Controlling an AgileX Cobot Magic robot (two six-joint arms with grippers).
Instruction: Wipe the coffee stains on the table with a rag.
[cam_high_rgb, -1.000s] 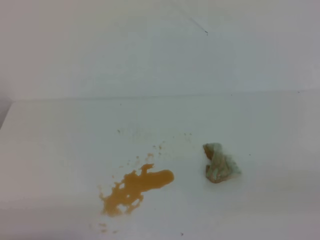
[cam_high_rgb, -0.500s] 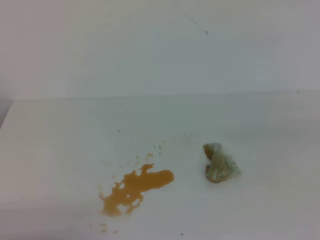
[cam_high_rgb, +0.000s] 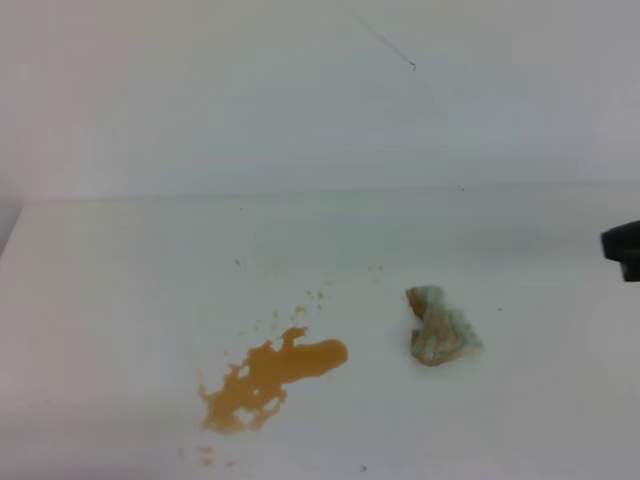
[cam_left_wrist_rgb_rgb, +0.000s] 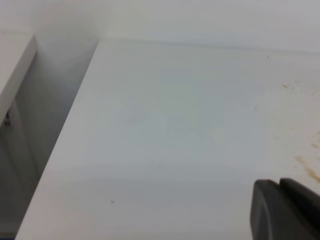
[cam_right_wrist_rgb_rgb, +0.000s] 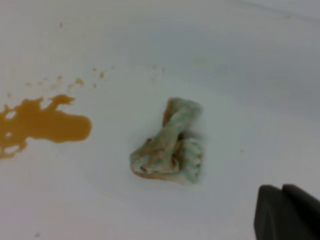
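Table: smooth, flat, white surface, matte, with a few tiny dark specks. Behind it a plain white wall carrying 1 thin dark scratch.

Coffee stains: 1 glossy orange-brown puddle lying left of centre on the table. Right lobe rounded and smooth-edged; left end ragged, breaking into fingers and droplets. Small brown specks scattered above it and below its left end. Liquid film looks flat and opaque.

Rag: lumpy crumpled wad of thin cloth, pale whitish-green with tan-brown patches along the folds and lower edge. It rests on the table to the right of the puddle, apart from it, with bare white surface between. The right wrist view shows deep creases and a narrow twisted upper end.

Right gripper: dark, matte, blocky fingers, together, nothing between them. It sits off to the right of the rag, not touching it. In the high view only a dark corner shows at the right edge.

Left gripper: dark tips at the lower right of its wrist view, above bare table near the left edge; faint tan smears nearby. Cannot tell whether its fingers are apart or together.
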